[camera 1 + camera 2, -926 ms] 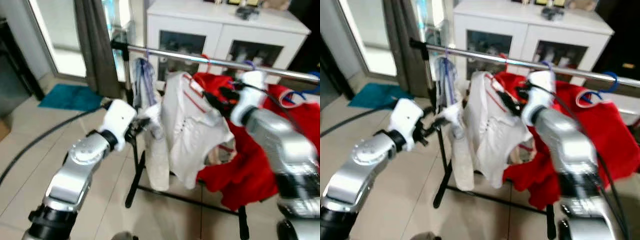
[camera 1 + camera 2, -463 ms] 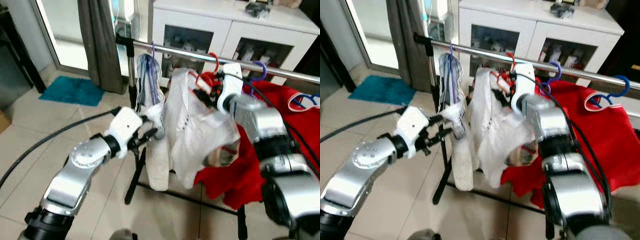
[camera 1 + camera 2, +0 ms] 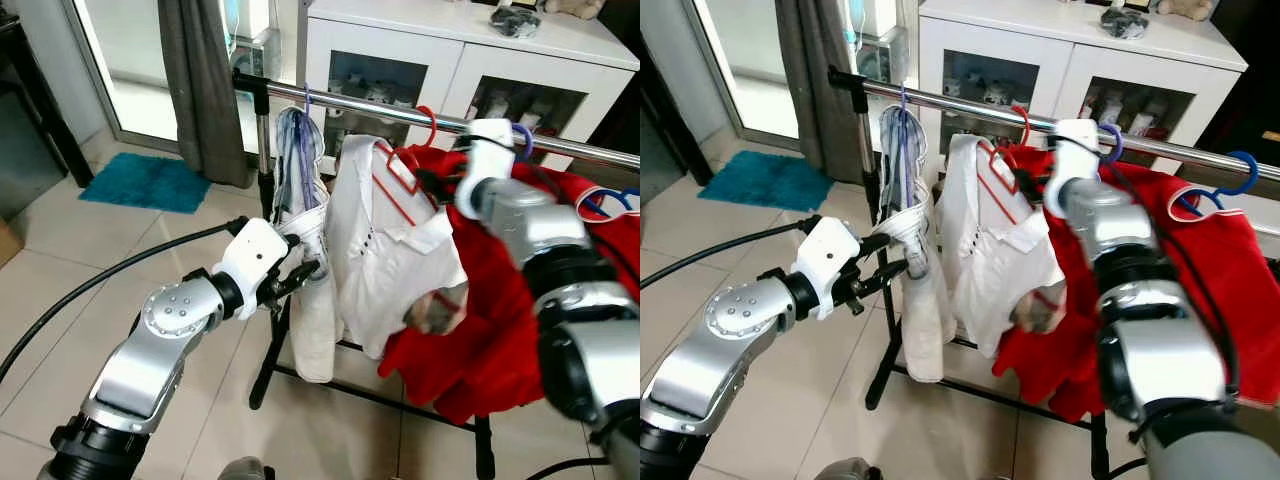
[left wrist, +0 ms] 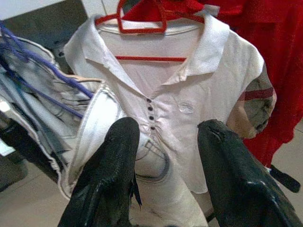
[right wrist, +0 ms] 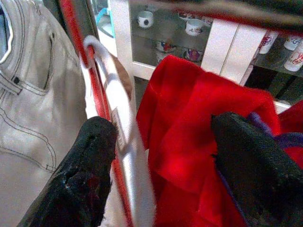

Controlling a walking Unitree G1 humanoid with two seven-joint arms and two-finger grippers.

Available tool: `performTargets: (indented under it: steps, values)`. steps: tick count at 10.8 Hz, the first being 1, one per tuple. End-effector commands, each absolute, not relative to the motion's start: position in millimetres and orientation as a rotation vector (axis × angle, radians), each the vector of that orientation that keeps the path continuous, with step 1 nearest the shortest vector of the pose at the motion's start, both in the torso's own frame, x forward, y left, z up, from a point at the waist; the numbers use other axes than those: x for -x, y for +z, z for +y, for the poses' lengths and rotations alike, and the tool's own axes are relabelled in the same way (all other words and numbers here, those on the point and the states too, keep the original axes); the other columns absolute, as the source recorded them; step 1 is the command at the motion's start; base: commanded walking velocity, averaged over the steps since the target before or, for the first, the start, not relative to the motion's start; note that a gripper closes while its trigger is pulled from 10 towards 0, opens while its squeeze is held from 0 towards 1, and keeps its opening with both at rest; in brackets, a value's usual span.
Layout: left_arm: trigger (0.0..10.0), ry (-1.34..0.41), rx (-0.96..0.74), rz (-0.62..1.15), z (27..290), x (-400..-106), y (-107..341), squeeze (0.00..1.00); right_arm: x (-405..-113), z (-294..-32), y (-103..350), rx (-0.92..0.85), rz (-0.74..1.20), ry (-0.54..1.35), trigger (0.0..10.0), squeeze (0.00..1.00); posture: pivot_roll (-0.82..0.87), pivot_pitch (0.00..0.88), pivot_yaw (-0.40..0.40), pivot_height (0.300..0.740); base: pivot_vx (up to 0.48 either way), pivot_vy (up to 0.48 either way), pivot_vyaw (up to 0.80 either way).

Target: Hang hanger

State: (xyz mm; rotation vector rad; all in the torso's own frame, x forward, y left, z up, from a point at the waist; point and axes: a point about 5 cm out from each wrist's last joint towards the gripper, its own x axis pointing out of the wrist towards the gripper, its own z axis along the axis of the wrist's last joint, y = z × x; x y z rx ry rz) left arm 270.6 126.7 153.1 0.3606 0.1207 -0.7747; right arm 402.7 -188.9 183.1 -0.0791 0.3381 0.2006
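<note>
Right pincer (image 5: 156,175) spread wide, gripping nothing, raised just under the chrome rail (image 3: 380,112); in the wrist view one finger lying against the white collar edge and red hanger (image 3: 408,172), the other over the red garment (image 3: 500,320). From that pincer, hanger just beside at about 9 o'clock in the head views, its hook already over the rail at about 11 o'clock, its long axis slanting steeply down to the right across the rail's line, the white polo shirt (image 3: 385,260) draped from it. Right arm plainly the nearer one for any settling or release. Left pincer (image 4: 165,161) lower, at roughly 8 o'clock from the shirt, fingers parted and empty, pointing at the shirt's placket and close beside the pale jeans (image 3: 305,300) hanging on a blue hanger.
</note>
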Motion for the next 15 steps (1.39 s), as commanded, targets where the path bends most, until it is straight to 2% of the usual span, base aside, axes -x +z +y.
performTargets:
  steps: [1, 2, 3, 4, 9, 15]
  values:
    - [10.0, -0.804, -0.368, 0.107, 122, -269, 155, 0.00, -405, -192, 190, 0.070, 0.316, 0.207, 10.0, 0.00, 0.14, 0.000, -0.062, 0.740, 0.000, 0.000, 0.00]
    - [10.0, -0.813, -0.368, 0.107, 121, -270, 154, 0.00, -406, -188, 188, 0.051, 0.326, 0.228, 8.9, 0.00, 0.13, 0.000, -0.055, 0.740, 0.000, 0.000, 0.00]
    - [10.0, -0.826, -0.367, 0.104, 119, -270, 155, 0.00, -407, -183, 185, 0.045, 0.339, 0.241, 1.8, 0.00, 0.13, 0.000, -0.054, 0.740, 0.000, 0.000, 0.00]
    - [10.0, -0.831, -0.368, 0.102, 118, -270, 154, 0.00, -407, -180, 183, 0.036, 0.351, 0.258, 0.0, 0.00, 0.13, 0.000, -0.057, 0.740, 0.000, 0.000, 0.00]
    - [10.0, -0.832, -0.369, 0.099, 117, -269, 153, 0.00, -406, -166, 175, 0.054, 0.383, 0.351, 0.0, 0.00, 0.14, 0.000, -0.074, 0.740, 0.000, 0.000, 0.00]
    - [10.0, -0.845, -0.374, 0.104, 115, -268, 151, 0.00, -407, -154, 172, 0.052, 0.409, 0.337, 0.0, 0.00, 0.14, 0.000, -0.085, 0.740, 0.000, 0.000, 0.00]
